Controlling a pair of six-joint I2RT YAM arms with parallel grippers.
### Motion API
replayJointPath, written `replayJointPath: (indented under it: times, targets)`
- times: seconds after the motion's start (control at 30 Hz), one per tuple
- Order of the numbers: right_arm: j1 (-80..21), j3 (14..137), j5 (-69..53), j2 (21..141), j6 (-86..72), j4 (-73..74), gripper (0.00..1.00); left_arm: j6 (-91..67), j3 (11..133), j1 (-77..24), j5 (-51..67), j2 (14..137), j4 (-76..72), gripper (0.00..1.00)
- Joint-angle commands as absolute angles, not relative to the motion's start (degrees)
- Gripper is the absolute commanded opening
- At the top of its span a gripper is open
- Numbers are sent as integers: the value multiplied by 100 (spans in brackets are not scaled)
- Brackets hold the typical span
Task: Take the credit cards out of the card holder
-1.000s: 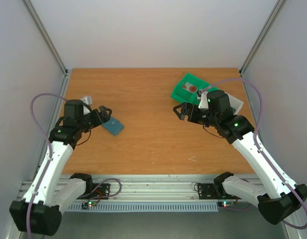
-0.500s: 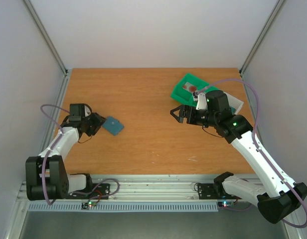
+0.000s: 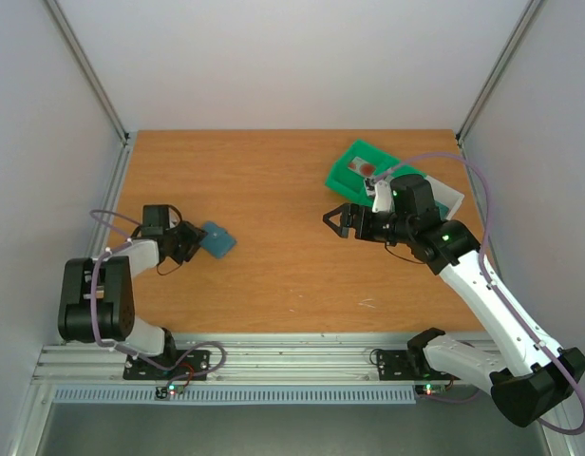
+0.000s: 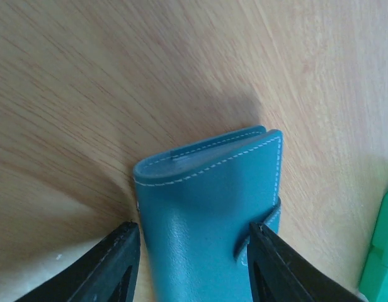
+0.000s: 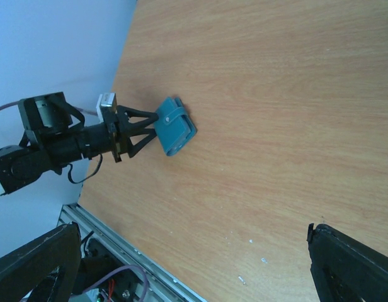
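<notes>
Wooden tabletop (image 3: pixel 273 190) with card holder (image 4: pixel 206 207) lying at fingers (image 4: pixel 115 264) of left tool (image 4: pixel 194 234).

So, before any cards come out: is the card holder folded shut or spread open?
Folded shut: the card holder has both panels pressed together, its strap tab wrapped over the edge.

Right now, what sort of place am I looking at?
Probably a robot lab test cell: a wooden table boxed in by white panels, a left arm and right arm bolted to a metal rail at its near edge, with a card holder and green bin as props.
</notes>
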State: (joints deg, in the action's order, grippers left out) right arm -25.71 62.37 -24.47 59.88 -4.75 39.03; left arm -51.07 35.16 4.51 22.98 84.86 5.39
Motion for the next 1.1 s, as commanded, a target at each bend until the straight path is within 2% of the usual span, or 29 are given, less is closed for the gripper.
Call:
replayJointPath:
  times: [0.0, 0.13, 0.37, 0.57, 0.8, 1.07]
  targets:
    - [-2554, 6198, -2499, 5910, -390, 3882, 98, -5177, 3354, 479, 2419, 8712, -230, 48]
    - [-2551, 6226, -2458, 5975, -438, 4001, 99, -5162, 3280, 481, 2506, 8907, -388, 42]
    - [-2557, 6199, -2445, 6021, -534, 4151, 98, -4901, 3254, 479, 2786, 9059, -466, 17]
    - [-2594, 6155, -2428, 5998, -661, 4276, 95, -4686, 3209, 475, 3352, 9146, -614, 1]
    - [-2893, 6114, -2229, 6155, -735, 4330, 90, -4743, 3057, 211, 3831, 9111, -758, 0]
    - [-3485, 6135, -1903, 6512, -825, 4326, 82, -4945, 2941, -647, 3892, 8644, -763, 0]
